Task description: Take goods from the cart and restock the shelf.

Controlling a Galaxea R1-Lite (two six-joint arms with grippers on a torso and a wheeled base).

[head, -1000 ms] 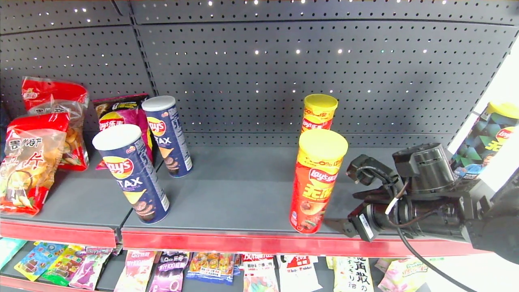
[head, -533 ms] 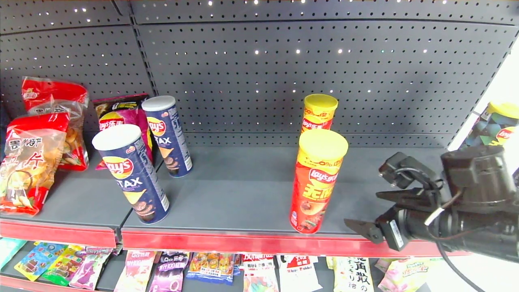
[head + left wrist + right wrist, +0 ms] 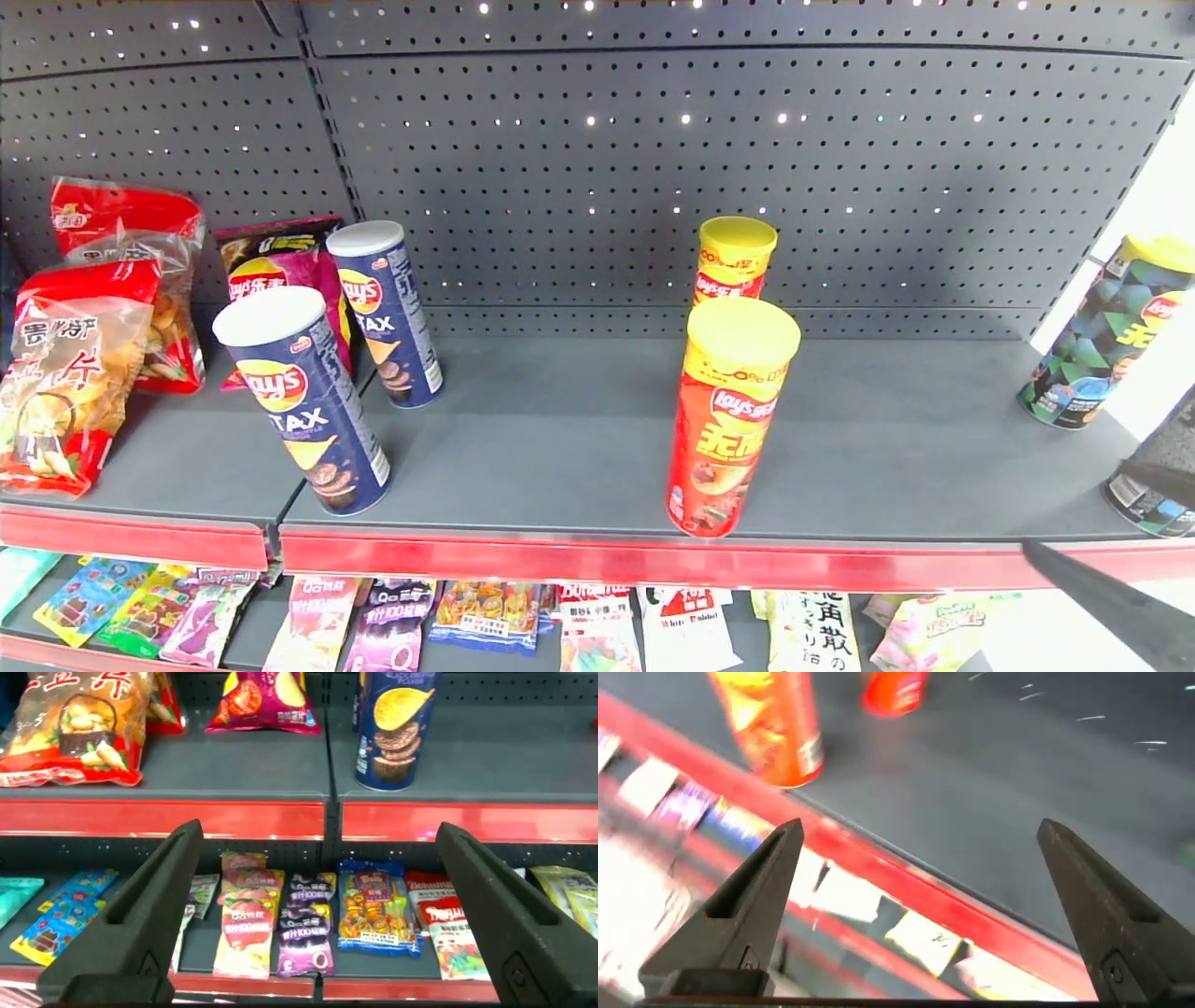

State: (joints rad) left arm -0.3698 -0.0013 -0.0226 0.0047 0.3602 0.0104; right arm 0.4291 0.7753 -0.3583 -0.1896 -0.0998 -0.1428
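On the grey shelf (image 3: 579, 448) a red can with a yellow lid (image 3: 733, 420) stands near the red front edge, and a second one (image 3: 735, 261) stands behind it. Both appear in the right wrist view, the front can (image 3: 771, 723) and the rear can (image 3: 896, 691). My right gripper (image 3: 920, 905) is open and holds nothing, out in front of the shelf edge to the right of these cans. One of its dark fingers (image 3: 1111, 597) crosses the head view's lower right corner. My left gripper (image 3: 318, 915) is open too, level with the lower shelf and facing its snack packets (image 3: 308, 924).
Two blue cans (image 3: 299, 401) (image 3: 383, 313) and several snack bags (image 3: 75, 373) fill the shelf's left side. A dark patterned can with a yellow lid (image 3: 1102, 336) stands at the far right, another can (image 3: 1153, 485) beside it. Bare shelf lies between the blue and red cans.
My right arm has pulled back to the right and upward, away from the front red can, until just one finger is left in the head view. The cans have not moved.
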